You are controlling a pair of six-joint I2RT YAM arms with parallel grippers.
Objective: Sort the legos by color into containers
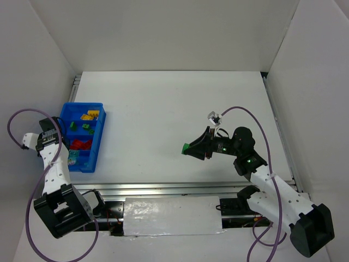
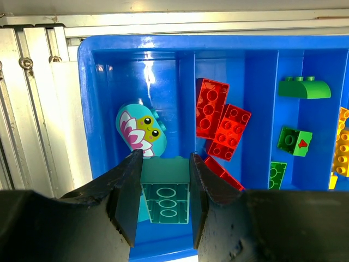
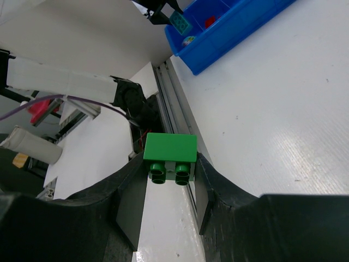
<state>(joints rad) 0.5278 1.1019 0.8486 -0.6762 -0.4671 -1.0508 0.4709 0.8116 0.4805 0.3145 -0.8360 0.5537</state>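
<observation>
The containers are four compartments of one blue tray (image 1: 100, 143) at the table's left. My left gripper (image 2: 165, 177) hangs over the end compartment, shut on a teal lego (image 2: 165, 194). Under it lies a rounded teal lego with a flower face (image 2: 140, 129). Red legos (image 2: 221, 123) fill the neighbouring compartment, then come green legos (image 2: 304, 88) and yellow legos (image 2: 343, 143). My right gripper (image 3: 170, 166) is lifted above mid-table, shut on a green lego (image 3: 170, 147). From above, that green lego (image 1: 186, 147) shows at the fingertips of the right gripper (image 1: 189, 149), far to the right of the tray.
A metal rail (image 1: 163, 189) runs along the table's near edge, just beside the tray's end wall (image 2: 87, 109). White walls enclose the table at the back and on both sides. A purple cable (image 1: 256, 117) loops above the right arm.
</observation>
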